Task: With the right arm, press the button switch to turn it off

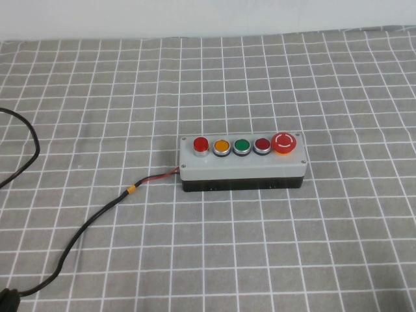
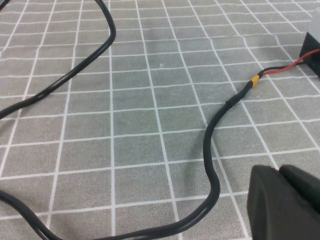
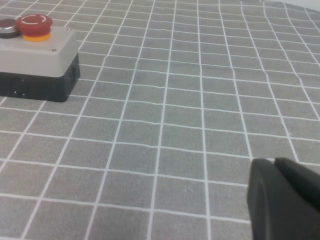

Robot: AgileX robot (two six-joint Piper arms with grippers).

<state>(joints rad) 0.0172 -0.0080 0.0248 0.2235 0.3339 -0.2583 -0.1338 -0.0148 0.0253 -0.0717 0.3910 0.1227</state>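
My right gripper and left gripper, fingers together, sit well off the button switch; I don't risk hitting the orange button beside it.

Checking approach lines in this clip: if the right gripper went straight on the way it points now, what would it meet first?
Probably only the checked cloth. The right gripper shows at the edge of its wrist view, over bare cloth; the button box sits well off to one side of that line. Depth is unclear.
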